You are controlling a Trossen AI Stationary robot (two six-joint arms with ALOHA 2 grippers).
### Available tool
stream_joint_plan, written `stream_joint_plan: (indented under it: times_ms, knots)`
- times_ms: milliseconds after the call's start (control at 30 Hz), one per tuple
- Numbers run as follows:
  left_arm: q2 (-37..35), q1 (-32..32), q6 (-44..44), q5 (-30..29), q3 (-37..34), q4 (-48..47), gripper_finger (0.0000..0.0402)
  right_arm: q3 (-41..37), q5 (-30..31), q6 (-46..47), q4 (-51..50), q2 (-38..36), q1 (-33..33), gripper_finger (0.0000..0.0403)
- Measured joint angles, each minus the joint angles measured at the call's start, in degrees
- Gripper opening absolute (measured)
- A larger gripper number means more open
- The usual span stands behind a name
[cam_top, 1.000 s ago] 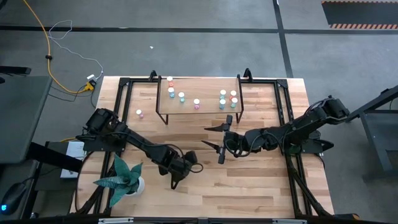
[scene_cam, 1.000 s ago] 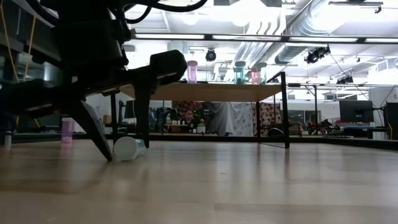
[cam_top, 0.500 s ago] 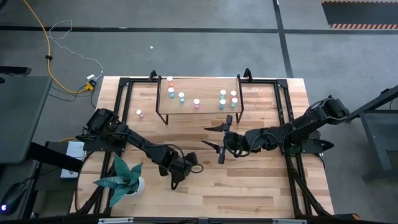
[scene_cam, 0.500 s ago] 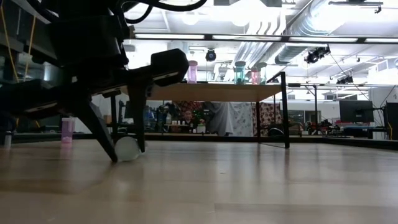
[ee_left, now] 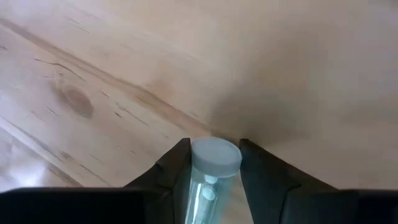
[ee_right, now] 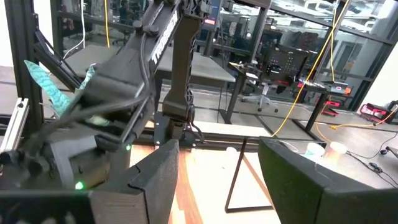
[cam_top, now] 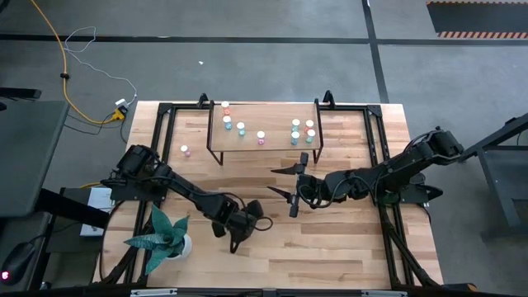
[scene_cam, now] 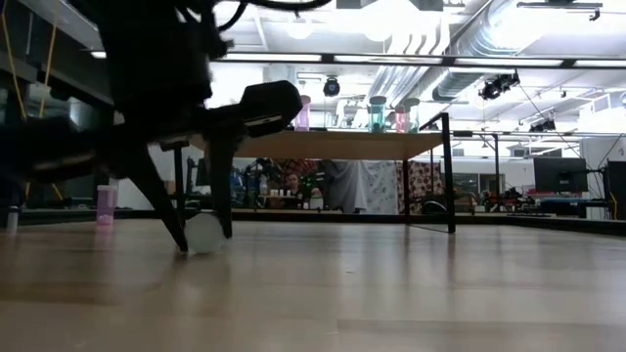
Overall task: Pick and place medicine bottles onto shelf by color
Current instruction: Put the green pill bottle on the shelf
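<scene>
Teal bottle [ee_left: 213,171] clamped between left gripper [ee_left: 211,163] fingers, right gripper [cam_top: 291,186] open, empty, arm lettering unreadable

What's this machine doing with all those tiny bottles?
The left gripper has its fingers around a light blue bottle lying on the table, near the potted plant. Other bottles already stand on the shelf. The right gripper hangs open in front of the shelf, holding nothing.
</scene>
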Motion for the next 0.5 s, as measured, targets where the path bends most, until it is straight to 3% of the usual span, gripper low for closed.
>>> stream_joint_plan:
  times_ms: [233, 500]
  knots:
    - [-4.5, -0.04, -8.72, 1.26, 1.41, -6.16, 0.0103, 0.0, -0.02, 0.02, -0.48, 0.02, 0.0, 0.0211]
    - [-16.66, 0.89, -22.38, 0.33, 1.49, -11.02, 0.0107, 0.0, -0.02, 0.23, -0.69, 0.06, 0.0, 0.0211]
